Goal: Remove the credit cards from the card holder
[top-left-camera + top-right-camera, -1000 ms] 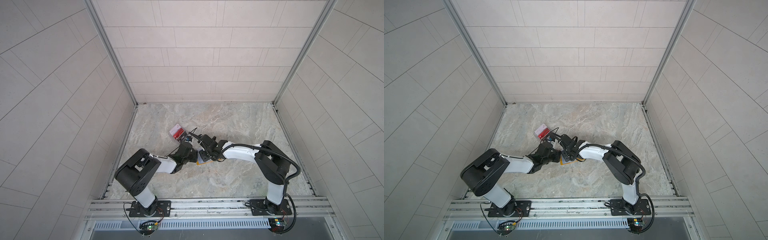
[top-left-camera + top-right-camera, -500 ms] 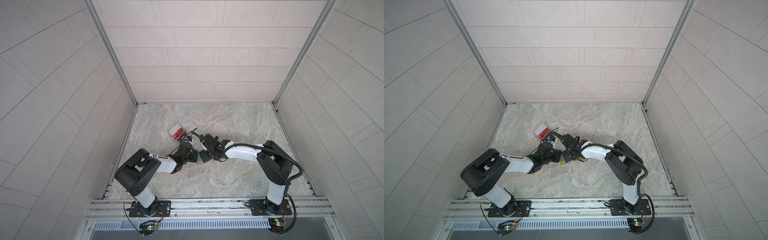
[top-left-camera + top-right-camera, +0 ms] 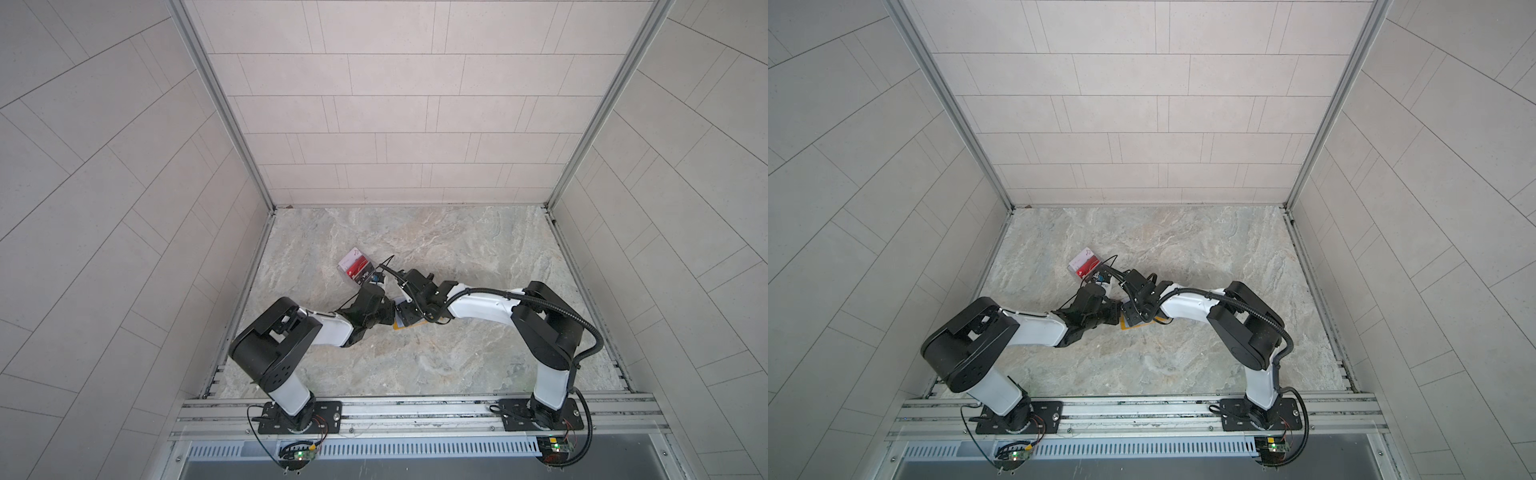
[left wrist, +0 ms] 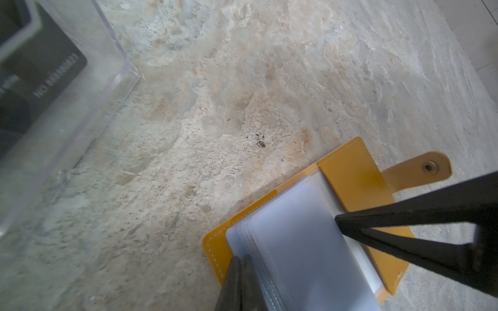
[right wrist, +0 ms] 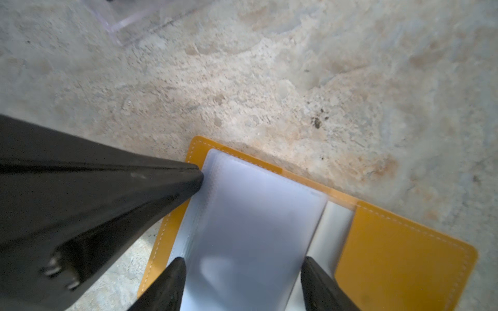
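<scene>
Red and whitish credit cards lie in the clear box a little left of the middle of the stone table, close to the work point. Next to the right, the left gripper has its fingers pressed together, and its tip sits at the corner of the card holder beside the sleeve stack. Whether it pinches a sleeve cannot be told. The card holder lies open and flat on the table between the two grippers, with its snap tab pointing outward. The uppermost sleeve looks blank, so it cannot be told whether any card remains inside. The right gripper holds nothing, and its jaws are spread astride that sleeve. The step in hand appears to be taking hold of a sleeve page or its contents. To do it well, keep the left tip down so the holder cannot slide. Lower the right jaws to the sleeve's open edge, close on the card rather than the film, and draw it out in line with the sleeve. Compared with one second earlier, the right jaws stand wider, while the holder, the box and the left gripper keep their places.
</scene>
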`<state>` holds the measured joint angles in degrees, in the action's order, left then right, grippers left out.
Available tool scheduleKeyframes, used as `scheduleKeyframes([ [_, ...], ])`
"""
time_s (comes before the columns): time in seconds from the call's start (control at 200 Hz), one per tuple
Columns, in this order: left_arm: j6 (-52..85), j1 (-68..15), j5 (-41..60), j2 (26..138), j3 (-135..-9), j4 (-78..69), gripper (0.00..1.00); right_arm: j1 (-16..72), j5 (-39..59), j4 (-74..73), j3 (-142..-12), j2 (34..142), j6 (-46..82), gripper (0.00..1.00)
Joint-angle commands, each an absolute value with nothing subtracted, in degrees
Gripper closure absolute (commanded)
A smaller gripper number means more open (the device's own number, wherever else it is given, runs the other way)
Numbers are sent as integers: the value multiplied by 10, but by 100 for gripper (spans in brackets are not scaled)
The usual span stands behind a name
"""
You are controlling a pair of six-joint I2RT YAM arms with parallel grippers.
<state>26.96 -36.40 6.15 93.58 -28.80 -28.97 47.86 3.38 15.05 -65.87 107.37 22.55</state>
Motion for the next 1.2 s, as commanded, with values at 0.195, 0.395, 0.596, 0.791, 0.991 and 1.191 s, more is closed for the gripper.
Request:
scheduleKeyframes([
  [0.195, 260, -367, 59, 953, -276, -247, 100, 484, 3, 159, -666, 1093, 229, 35],
  [0.395, 259, -367, 58, 953, -275, -246, 100, 483, -29, 172, -668, 1081, 231, 47],
  [0.596, 258, -367, 58, 953, -275, -246, 100, 479, -47, 183, -674, 1079, 227, 48],
  [0.791, 257, -367, 59, 954, -278, -243, 100, 474, -76, 201, -683, 1080, 224, 46],
  [0.991, 257, -367, 61, 959, -283, -243, 100, 467, -95, 217, -691, 1082, 219, 45],
  [1.191, 256, -367, 62, 960, -285, -242, 100, 457, -107, 228, -691, 1080, 218, 46],
])
